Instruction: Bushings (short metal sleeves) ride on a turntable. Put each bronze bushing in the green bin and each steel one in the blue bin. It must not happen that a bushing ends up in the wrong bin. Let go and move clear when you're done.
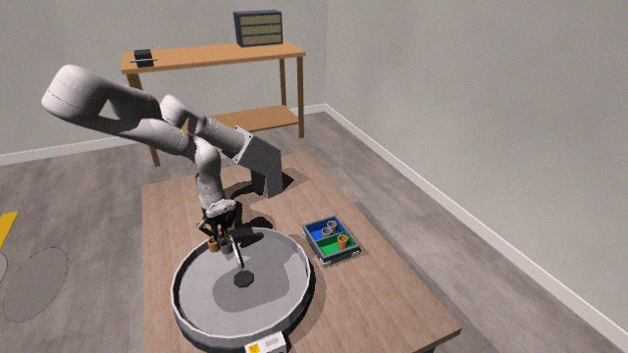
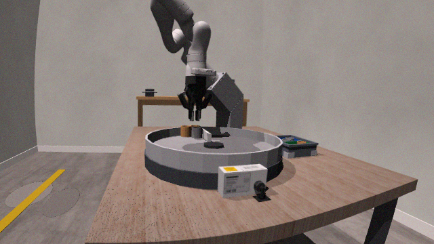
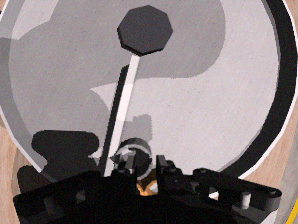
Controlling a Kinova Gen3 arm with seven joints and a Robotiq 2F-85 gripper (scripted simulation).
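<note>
Above the turntable (image 1: 193, 314) (image 2: 183, 159) (image 3: 220, 120), the gripper (image 1: 221, 237) (image 2: 194, 118) (image 3: 146, 166) hovers, holding nothing.

And on the turntable (image 1: 196, 304) (image 2: 176, 156) (image 3: 240, 115), a grey steel bushing (image 1: 226, 246) (image 2: 196, 132) (image 3: 134, 150) stands upright, right beside an orange-brown bronze one (image 1: 213, 244) (image 2: 185, 131)! Over in the blue bin (image 1: 315, 228), two steel bushings (image 1: 327, 232); in the green bin (image 1: 329, 246), one bronze bushing (image 1: 342, 241), upright!

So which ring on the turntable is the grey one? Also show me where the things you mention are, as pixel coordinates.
The steel bushing (image 1: 226, 247) (image 2: 196, 132) (image 3: 135, 142) right beside the white bar (image 1: 237, 252) (image 2: 206, 135) (image 3: 120, 117). It's grey, while the other bushings there (image 1: 213, 245) (image 2: 184, 131) (image 3: 144, 190) are orangey bronze.
</note>
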